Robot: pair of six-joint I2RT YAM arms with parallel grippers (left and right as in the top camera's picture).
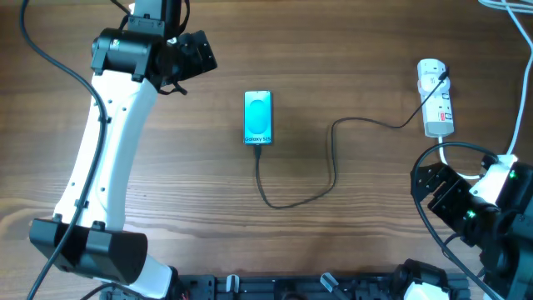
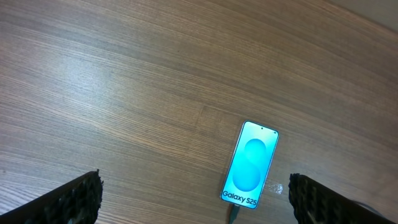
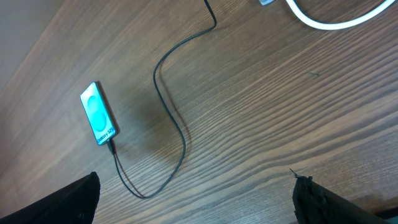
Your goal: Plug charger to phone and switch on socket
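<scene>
**Q:** Where does the phone [image 1: 258, 117] lie?

**A:** It lies flat on the wooden table [image 1: 350, 50], close to the middle, turquoise screen up. Its "Galaxy" end points to the near side.

**Q:** And the charger [image 1: 333, 158]?

**A:** The thin black cable's tip meets the phone's near end. From there the cable loops toward the near side, climbs, bends, and runs right to the far end of the socket [image 1: 435, 100].

**Q:** Where is the socket?

**A:** It sits at the far right of the table, well apart from the phone. A thick white cord [image 3: 333, 27] curls out of its near end. Whether its switch is on cannot be told.

**Q:** What of the arms?

**A:** The left gripper [image 2: 194, 190] hovers above the table at the far left, fingers spread wide and holding nothing. In its wrist view the phone shows between them. The right gripper [image 3: 196, 193] hangs at the near right, on the near side of the socket, its fingers likewise wide apart and empty.
</scene>
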